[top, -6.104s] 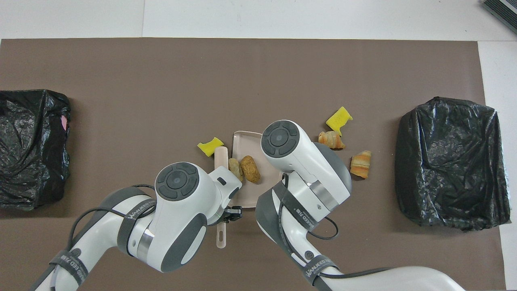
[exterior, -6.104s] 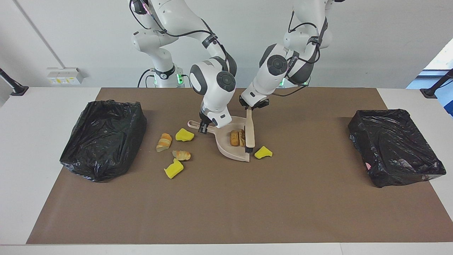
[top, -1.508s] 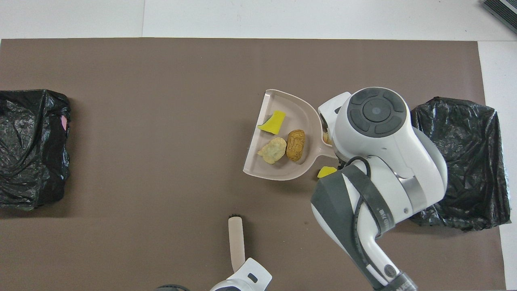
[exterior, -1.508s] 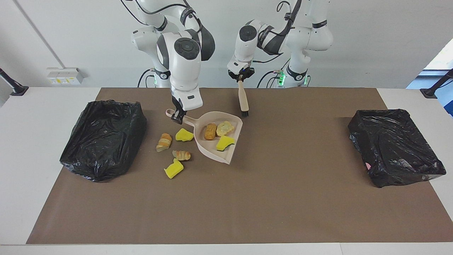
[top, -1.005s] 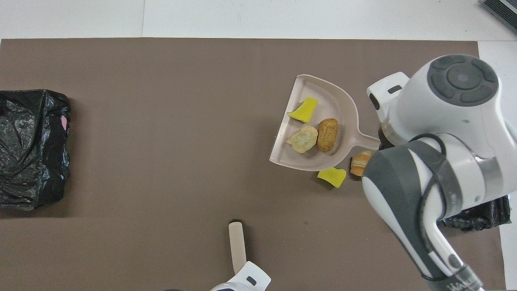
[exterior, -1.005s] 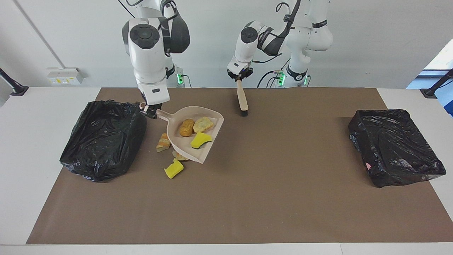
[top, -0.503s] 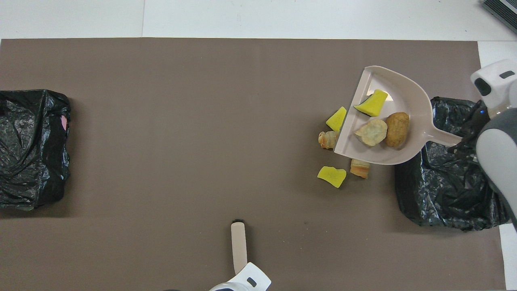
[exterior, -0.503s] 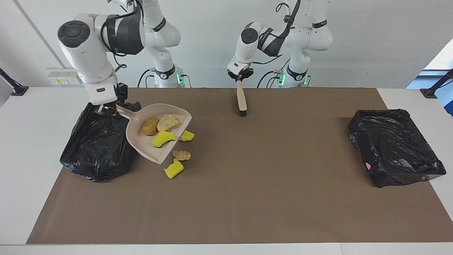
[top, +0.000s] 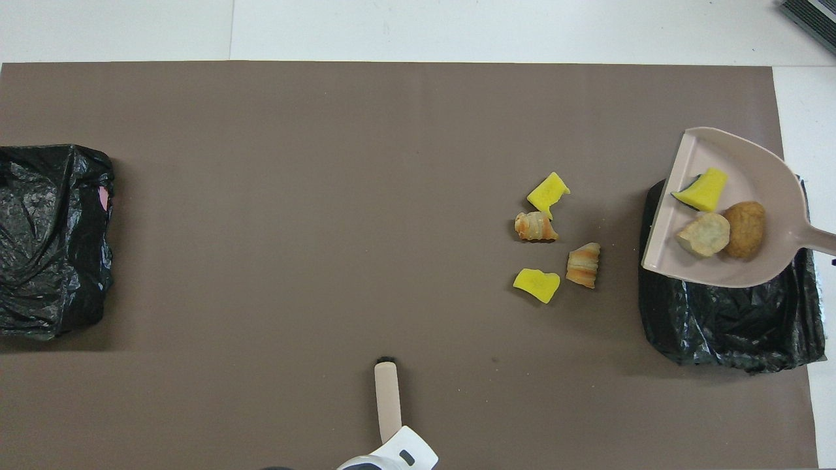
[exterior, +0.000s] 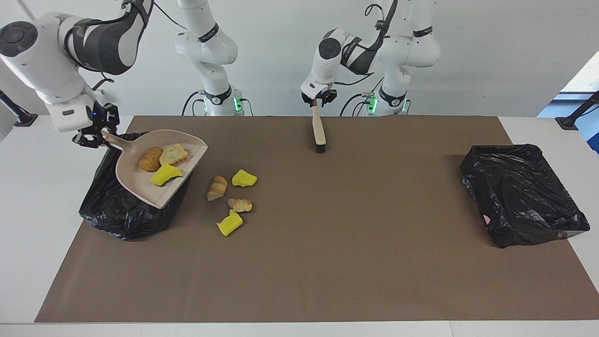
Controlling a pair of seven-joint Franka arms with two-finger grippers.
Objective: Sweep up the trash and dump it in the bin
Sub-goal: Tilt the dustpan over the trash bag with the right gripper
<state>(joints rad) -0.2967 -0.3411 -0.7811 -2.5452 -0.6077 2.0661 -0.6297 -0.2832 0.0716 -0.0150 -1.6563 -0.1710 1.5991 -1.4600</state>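
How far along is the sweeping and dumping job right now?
Partly done. Three trash pieces lie in the beige plastic dustpan, which the right gripper holds by the handle over the black-bagged bin at the right arm's end; nothing is tipped out yet. Four pieces lie unswept on the brown mat. The left gripper is letting go of the beige brush near the robots.

A lab — two robot arms (exterior: 206,47) fixed at a plain white table (exterior: 28,187).
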